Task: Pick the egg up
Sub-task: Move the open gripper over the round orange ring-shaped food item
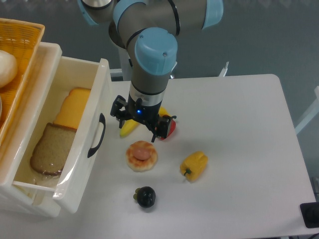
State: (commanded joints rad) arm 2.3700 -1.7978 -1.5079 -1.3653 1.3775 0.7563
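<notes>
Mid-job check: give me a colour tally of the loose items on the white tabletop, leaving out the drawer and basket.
Yellow: 2, the pepper and a banana-like piece
Red: 1, a red piece
Orange-pink: 1, the frilly ring
Pinkish-tan: 1, the egg, apparently sitting in the ring's centre
Black: 1, the black fruit
Total: 6

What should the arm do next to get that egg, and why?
Probably lower the gripper a long way, lining it up with the egg. Its jaws look open, but they appear to hang high above the egg, which seems to sit in the hollow of the frilly ring, so closing here would miss it.
</notes>
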